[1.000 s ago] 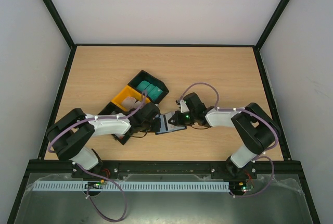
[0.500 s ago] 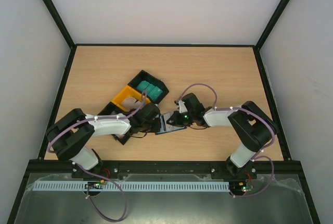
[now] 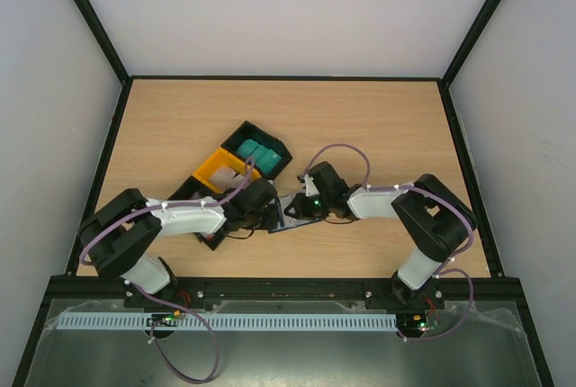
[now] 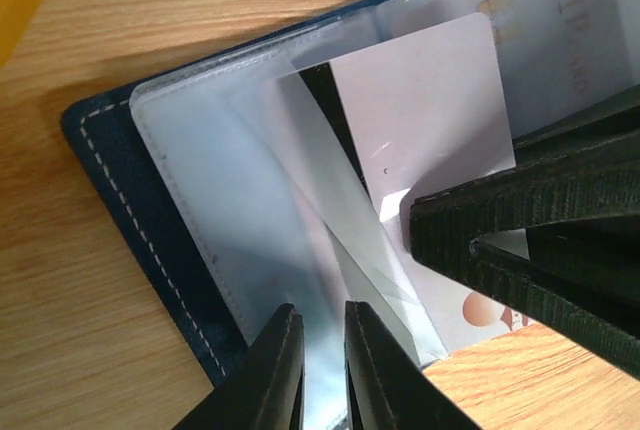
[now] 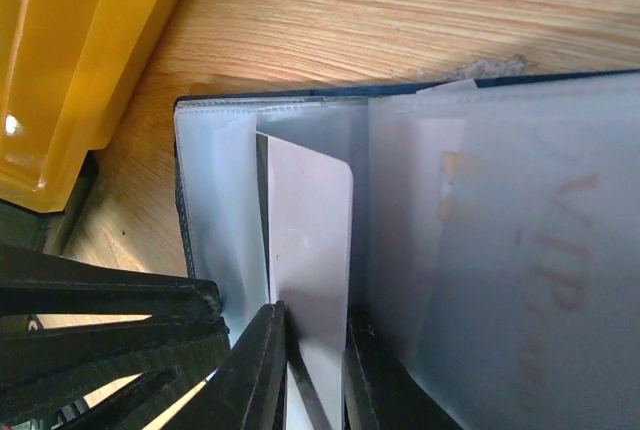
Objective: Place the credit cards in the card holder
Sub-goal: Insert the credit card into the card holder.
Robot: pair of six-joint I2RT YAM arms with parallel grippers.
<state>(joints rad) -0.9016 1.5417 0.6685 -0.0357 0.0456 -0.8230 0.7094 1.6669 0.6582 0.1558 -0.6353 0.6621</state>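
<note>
Lying open on the wooden counter (image 3: pixel 360 126), the navy card holder (image 4: pixel 120 200) sits between the two arms, just beside the near end of the black-and-yellow three-compartment tray (image 3: pixel 207 171). Its clear plastic sleeves face upward.

1. Left gripper (image 4: pixel 322 315): it reaches the card holder from the tray side. The jaws stand almost together, leaving only a narrow gap. A loose clear sleeve (image 4: pixel 330 240) runs into that gap. Whether the pads clamp the sleeve or merely flank it cannot be told.

2. Right gripper (image 5: pixel 312 318): it reaches the card holder from the opposite side, its fingertips close to those of the left gripper. The jaws are parted by a narrow gap, and the near end of a white credit card (image 5: pixel 310 240) lies in that gap. Whether pressure is applied to the card cannot be told.

3. White credit card: the left wrist view shows a dark stripe along one long edge. The card lies slanted over the inner pockets, and its far, round-cornered end rests against the sleeves near the fold. How far it has entered a pocket cannot be told.

4. Stored card (image 5: pixel 560 250): a pale card with faint "VIP" lettering sits under the clear sleeve of the neighbouring page.

5. Tray contents: teal credit cards (image 3: pixel 256 151) lie in the far black compartment, and whitish cards (image 3: pixel 229 175) lie in the yellow middle compartment.
</note>
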